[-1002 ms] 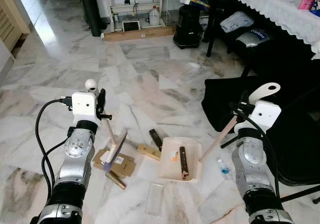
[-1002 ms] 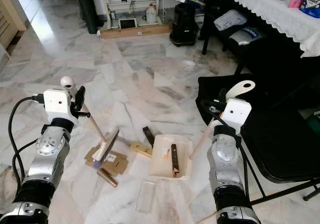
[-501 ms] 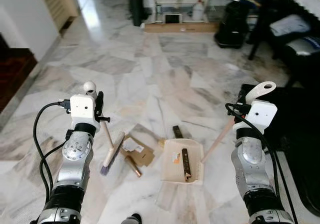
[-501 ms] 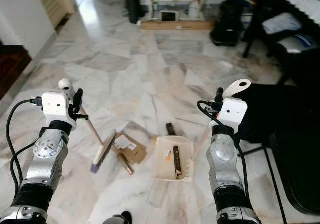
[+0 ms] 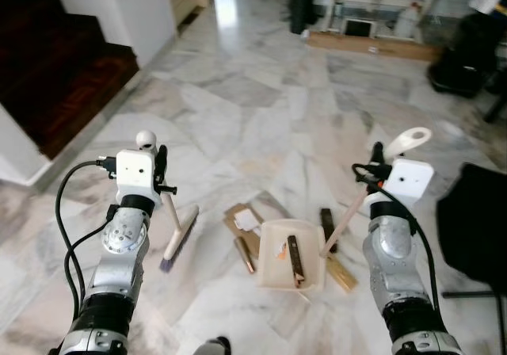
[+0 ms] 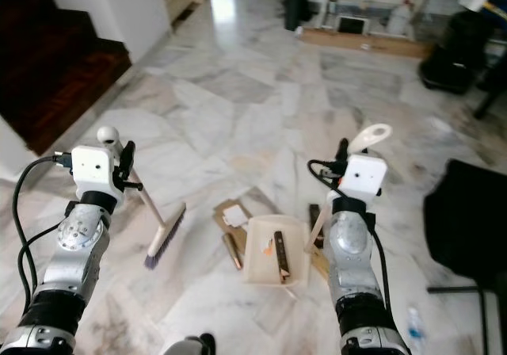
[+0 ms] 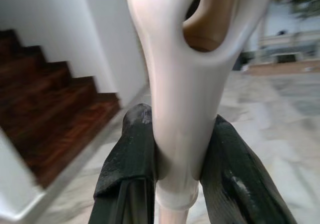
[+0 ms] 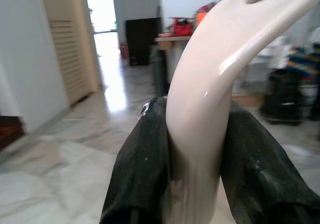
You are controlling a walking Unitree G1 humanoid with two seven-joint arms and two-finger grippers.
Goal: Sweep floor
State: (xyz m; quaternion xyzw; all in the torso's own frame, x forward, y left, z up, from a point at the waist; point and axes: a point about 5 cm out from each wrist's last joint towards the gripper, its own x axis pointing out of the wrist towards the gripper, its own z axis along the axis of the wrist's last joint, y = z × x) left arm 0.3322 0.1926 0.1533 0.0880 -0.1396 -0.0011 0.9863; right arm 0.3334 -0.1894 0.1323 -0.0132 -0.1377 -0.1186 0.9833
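Note:
My left gripper (image 5: 160, 173) is shut on the pale handle of a hand brush (image 5: 179, 238), whose bristles rest on the marble floor. In the left wrist view the black fingers (image 7: 127, 154) clamp that handle. My right gripper (image 5: 374, 163) is shut on the long handle of a cream dustpan (image 5: 310, 269), seen close in the right wrist view (image 8: 195, 109). The pan lies flat between my arms and holds a dark stick (image 5: 295, 258) and an orange scrap. A cardboard piece (image 5: 242, 219) and a brown tube (image 5: 244, 254) lie between brush and pan.
A dark block (image 5: 327, 219) and a wooden block (image 5: 342, 272) lie right of the pan. Dark wooden stairs (image 5: 55, 70) rise at the left. A black chair (image 5: 475, 236) stands at the right, a black bin (image 5: 466, 42) at the far right, a small bottle (image 6: 412, 323) on the floor.
The whole view has swung left, bringing the stairs in. The brush head has come off the cardboard and now sits to its left. Both grippers keep their hold.

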